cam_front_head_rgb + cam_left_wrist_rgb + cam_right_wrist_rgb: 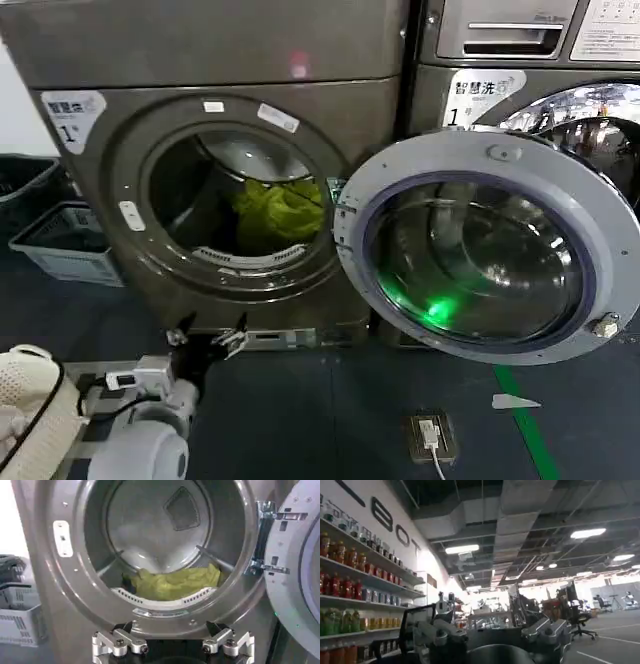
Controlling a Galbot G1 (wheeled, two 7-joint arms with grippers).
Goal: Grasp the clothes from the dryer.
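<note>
From the head view I see the clothes (277, 208) bunched at 4 o'clock inside the dryer (200, 60) marked "1", my left claw (208, 340) spread below its mouth; the left wrist view shows them soft, light, best pinched at the top fold; my right claw (490, 636) hangs spread, facing shelves.

clothes (277, 209) in dryer (215, 70) drum, at its front lip | door (485, 245) swung right | baskets (60, 240) left of dryer | left pincer (208, 340) before dryer, below the drum mouth
</note>
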